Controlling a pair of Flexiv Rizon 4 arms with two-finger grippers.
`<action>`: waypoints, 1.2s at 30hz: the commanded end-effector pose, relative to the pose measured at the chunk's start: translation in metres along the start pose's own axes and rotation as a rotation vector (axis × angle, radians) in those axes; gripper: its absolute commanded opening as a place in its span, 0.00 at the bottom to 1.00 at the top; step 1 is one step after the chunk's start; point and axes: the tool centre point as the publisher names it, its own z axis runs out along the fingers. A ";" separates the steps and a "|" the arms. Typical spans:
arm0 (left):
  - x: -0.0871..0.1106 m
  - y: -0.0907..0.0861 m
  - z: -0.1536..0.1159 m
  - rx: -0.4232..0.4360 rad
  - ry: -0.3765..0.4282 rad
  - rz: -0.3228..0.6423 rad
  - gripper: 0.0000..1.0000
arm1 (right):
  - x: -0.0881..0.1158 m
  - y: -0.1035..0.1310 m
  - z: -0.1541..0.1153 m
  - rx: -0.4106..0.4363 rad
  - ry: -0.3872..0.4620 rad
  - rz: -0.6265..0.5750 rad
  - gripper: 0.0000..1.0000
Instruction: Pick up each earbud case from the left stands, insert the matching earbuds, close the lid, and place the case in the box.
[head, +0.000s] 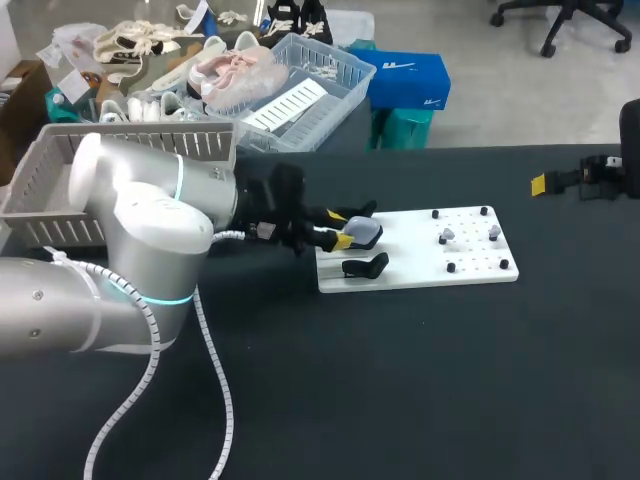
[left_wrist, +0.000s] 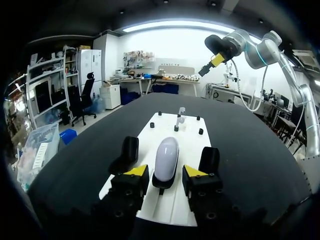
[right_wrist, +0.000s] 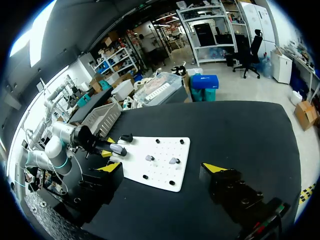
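Left claw (left_wrist: 165, 171) sits with fingers apart, the pale earbud case (left_wrist: 166, 159) between them, propped on the white board (left_wrist: 192, 137), untouched as far as I can see; looks like the pick-up step, so next: squeeze evenly, lift clear

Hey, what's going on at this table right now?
The left gripper is at the left end of the white board. Its open fingers stand on either side of a pale earbud case, which sits on its stand and is not yet gripped. Two earbuds lie among the pegs at the board's other end. The right gripper hangs open and empty, off to the right, away from the board.
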 end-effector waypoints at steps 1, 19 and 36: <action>-0.002 0.004 0.006 0.007 0.010 -0.001 0.46 | 0.000 0.000 0.000 0.000 0.000 0.000 1.00; -0.001 0.007 0.019 0.000 0.027 -0.015 0.44 | 0.000 0.000 0.000 0.000 0.000 0.000 1.00; -0.002 0.007 0.018 -0.003 0.029 -0.022 0.02 | 0.000 0.000 0.000 0.000 0.000 0.000 1.00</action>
